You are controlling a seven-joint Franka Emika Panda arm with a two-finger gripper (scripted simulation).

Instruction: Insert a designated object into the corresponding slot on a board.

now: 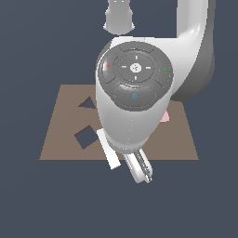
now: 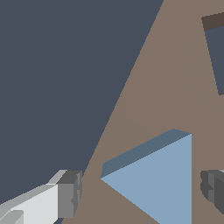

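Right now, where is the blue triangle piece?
In the wrist view the blue triangle piece lies flat on the brown board, near its edge, between the two open gripper fingers. The arm hides it in the exterior view.

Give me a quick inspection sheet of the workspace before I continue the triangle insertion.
Surface: brown board lying flat on a plain dark floor.
Job's things: blue triangle lies on the board near its edge, seen only in the wrist view; triangular slot and square cutout sit on the exterior view's left, both unfilled.
Clutter: a pink piece peeks out behind the arm, mostly hidden.
Grippers: gripper open, fingers on either side of the triangle, not touching it.
Cables: nothing seen.
Surroundings: the arm's body blocks the board's middle in the exterior view.
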